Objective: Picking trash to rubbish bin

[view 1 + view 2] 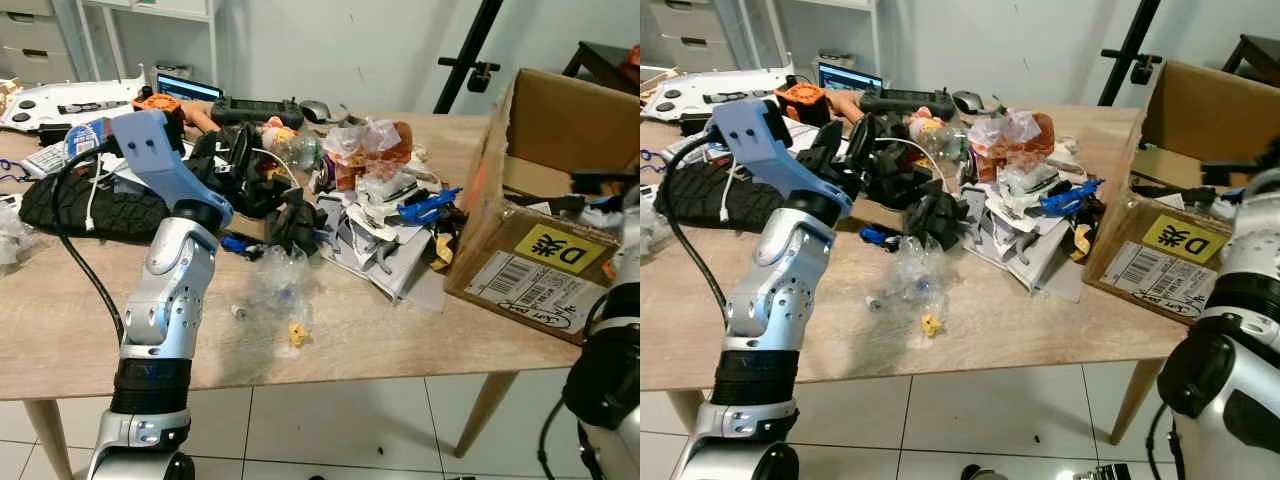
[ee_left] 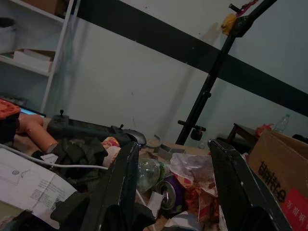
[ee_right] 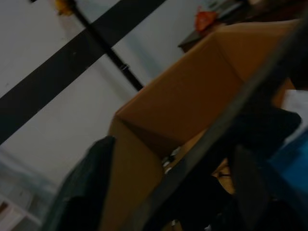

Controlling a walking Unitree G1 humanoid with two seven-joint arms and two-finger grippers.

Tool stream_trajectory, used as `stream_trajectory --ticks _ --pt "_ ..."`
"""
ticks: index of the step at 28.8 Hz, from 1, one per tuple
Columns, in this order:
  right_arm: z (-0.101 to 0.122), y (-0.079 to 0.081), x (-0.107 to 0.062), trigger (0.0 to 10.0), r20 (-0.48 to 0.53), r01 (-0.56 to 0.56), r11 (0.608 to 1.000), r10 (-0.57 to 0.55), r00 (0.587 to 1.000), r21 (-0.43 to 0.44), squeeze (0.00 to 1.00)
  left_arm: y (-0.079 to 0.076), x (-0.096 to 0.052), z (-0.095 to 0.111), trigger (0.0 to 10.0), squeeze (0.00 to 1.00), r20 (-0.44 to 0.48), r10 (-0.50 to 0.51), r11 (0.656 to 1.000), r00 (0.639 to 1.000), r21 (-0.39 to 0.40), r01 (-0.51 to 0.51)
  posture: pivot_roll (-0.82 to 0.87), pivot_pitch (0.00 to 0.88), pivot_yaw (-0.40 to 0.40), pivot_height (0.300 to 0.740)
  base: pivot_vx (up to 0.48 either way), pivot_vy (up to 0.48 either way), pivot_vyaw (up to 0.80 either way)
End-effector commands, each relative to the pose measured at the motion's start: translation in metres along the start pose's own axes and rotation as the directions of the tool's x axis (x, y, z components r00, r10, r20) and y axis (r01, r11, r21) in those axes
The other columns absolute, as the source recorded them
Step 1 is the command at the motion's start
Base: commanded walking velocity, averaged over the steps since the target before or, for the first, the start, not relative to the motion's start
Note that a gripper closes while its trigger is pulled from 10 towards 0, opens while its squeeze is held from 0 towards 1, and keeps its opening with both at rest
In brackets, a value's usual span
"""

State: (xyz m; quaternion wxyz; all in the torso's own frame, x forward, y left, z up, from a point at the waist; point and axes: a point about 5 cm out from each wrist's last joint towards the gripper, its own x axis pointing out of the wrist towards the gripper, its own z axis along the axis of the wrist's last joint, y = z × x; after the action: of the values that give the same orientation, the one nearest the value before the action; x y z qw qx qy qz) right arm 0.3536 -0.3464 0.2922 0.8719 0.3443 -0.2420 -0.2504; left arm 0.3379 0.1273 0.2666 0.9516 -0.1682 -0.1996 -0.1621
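- The left gripper [image 2: 168,192] had its two black fingers [image 2: 120,183] spread wide apart, holding nothing.
- Between those fingers, the left wrist view showed a purple can [image 2: 169,190], a clear bottle [image 2: 148,172] and a crumpled red-and-white wrapper [image 2: 195,180], all lying in the pile ahead.
- From the head views, that gripper hovered over the dark cloth [image 1: 895,180] at the left edge of the trash pile [image 1: 370,190], the silver left arm [image 1: 170,290] bent up from the table edge.
- The right gripper [image 3: 168,187] was at the open mouth of the cardboard box [image 1: 545,200]; whether its fingers were apart or together could not be told, the right wrist view being dark and blurred.
- In that view the brown inner walls of the box rose behind the fingers, with something dark and a patch of blue close by.
- The right arm [image 1: 1240,330] stood at the right table edge, just beside the box.
- The trash lay heaped mid-table [image 1: 380,330]: wrappers, papers [image 1: 385,250], a blue object [image 1: 428,207] and black gloves [image 1: 292,222].
- Nearer the front edge lay a clear crumpled bag [image 1: 283,283] and a small yellow scrap [image 1: 297,333], apart from the heap.
- The box sat on the right end of the table, open side facing the pile, with a yellow label [image 1: 565,250] on its front.
- At the far left lay a black tyre [image 1: 95,212], a white cable [image 1: 92,200] and a laptop [image 1: 187,88].
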Motion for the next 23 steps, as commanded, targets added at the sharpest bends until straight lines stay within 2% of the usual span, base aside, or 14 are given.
stream_trajectory --ticks 1,6,7,9,11,13,14,15,17,18,19,20,21,23 --pt "0.001 -0.001 -0.002 10.0 0.028 0.000 0.999 0.002 1.000 -0.053 1.00 -0.003 0.003 0.001 10.0 0.00 -0.018 -0.034 0.999 0.999 0.039 0.035 -0.02 0.154 -0.056 0.740 0.000 0.000 0.00" --pt "-0.004 -0.005 -0.004 10.0 0.012 0.014 0.995 -0.013 1.000 -0.099 0.96 -0.002 0.002 0.001 10.0 0.00 -0.029 -0.037 0.998 0.999 0.053 0.038 -0.01 0.155 -0.047 0.740 0.000 0.000 0.00" --pt "-0.007 -0.004 -0.004 10.0 -0.011 -0.012 0.992 0.010 1.000 -0.126 0.00 0.000 0.002 0.001 10.0 0.00 -0.035 -0.034 0.998 0.999 0.058 0.036 -0.01 0.155 -0.044 0.740 0.000 0.000 0.00" --pt "-0.009 -0.003 -0.003 10.0 -0.031 -0.032 0.989 0.027 0.999 -0.141 0.00 0.002 0.001 0.000 10.0 0.00 -0.039 -0.032 0.997 0.999 0.063 0.034 -0.01 0.157 -0.043 0.740 0.000 0.000 0.00" --pt "-0.013 0.014 -0.004 10.0 -0.101 -0.189 0.953 0.170 0.980 -0.235 0.00 0.007 0.003 0.001 10.0 0.00 -0.050 -0.034 0.993 0.998 0.114 0.040 -0.02 0.163 -0.045 0.740 0.000 0.000 0.00" --pt "-0.023 0.033 -0.009 10.0 -0.246 -0.409 0.836 0.337 0.909 -0.366 0.00 0.013 0.005 0.002 10.0 0.00 -0.068 -0.028 0.983 0.997 0.180 0.040 -0.02 0.163 -0.045 0.740 0.000 0.000 0.00" --pt "-0.028 0.039 -0.013 10.0 -0.317 -0.500 0.745 0.393 0.863 -0.440 0.00 0.017 0.006 0.003 10.0 0.00 -0.070 -0.017 0.981 0.997 0.192 0.030 -0.02 0.163 -0.045 0.740 0.000 0.000 0.00" --pt "-0.028 0.039 -0.013 10.0 -0.317 -0.500 0.745 0.393 0.863 -0.440 0.00 0.017 0.006 0.003 10.0 0.00 -0.070 -0.017 0.981 0.997 0.192 0.030 -0.02 0.163 -0.045 0.740 0.000 0.000 0.00" --pt "-0.035 0.045 -0.018 10.0 -0.407 -0.589 0.588 0.426 0.808 -0.554 0.00 0.022 0.007 0.005 10.0 0.00 -0.071 -0.002 0.979 0.998 0.205 0.016 -0.02 0.163 -0.045 0.740 0.000 0.000 0.00" --pt "-0.035 0.045 -0.018 10.0 -0.407 -0.589 0.588 0.426 0.808 -0.554 0.00 0.022 0.007 0.005 10.0 0.00 -0.071 -0.002 0.979 0.998 0.205 0.016 -0.02 0.163 -0.045 0.740 0.000 0.000 0.00" --pt "-0.038 0.045 -0.019 10.0 -0.492 -0.621 0.420 0.383 0.782 -0.662 0.00 0.026 0.008 0.009 10.0 0.00 -0.070 0.001 0.973 0.998 0.230 0.016 -0.02 0.161 -0.056 0.740 0.000 0.000 0.00" --pt "-0.038 0.044 -0.020 10.0 -0.528 -0.637 0.348 0.363 0.768 -0.688 0.00 0.028 0.008 0.010 10.0 0.00 -0.068 0.003 0.972 0.998 0.236 0.013 -0.02 0.161 -0.056 0.740 0.000 0.000 0.00" --pt "-0.038 0.044 -0.020 10.0 -0.528 -0.637 0.348 0.363 0.768 -0.688 0.00 0.028 0.008 0.010 10.0 0.00 -0.068 0.003 0.972 0.998 0.236 0.013 -0.02 0.161 -0.056 0.740 0.000 0.000 0.00" --pt "-0.033 0.044 -0.017 10.0 -0.549 -0.637 0.289 0.332 0.767 -0.715 0.00 0.030 0.007 0.012 10.0 0.00 -0.065 0.006 0.971 0.998 0.239 0.009 -0.03 0.159 -0.061 0.740 0.000 0.000 0.00"
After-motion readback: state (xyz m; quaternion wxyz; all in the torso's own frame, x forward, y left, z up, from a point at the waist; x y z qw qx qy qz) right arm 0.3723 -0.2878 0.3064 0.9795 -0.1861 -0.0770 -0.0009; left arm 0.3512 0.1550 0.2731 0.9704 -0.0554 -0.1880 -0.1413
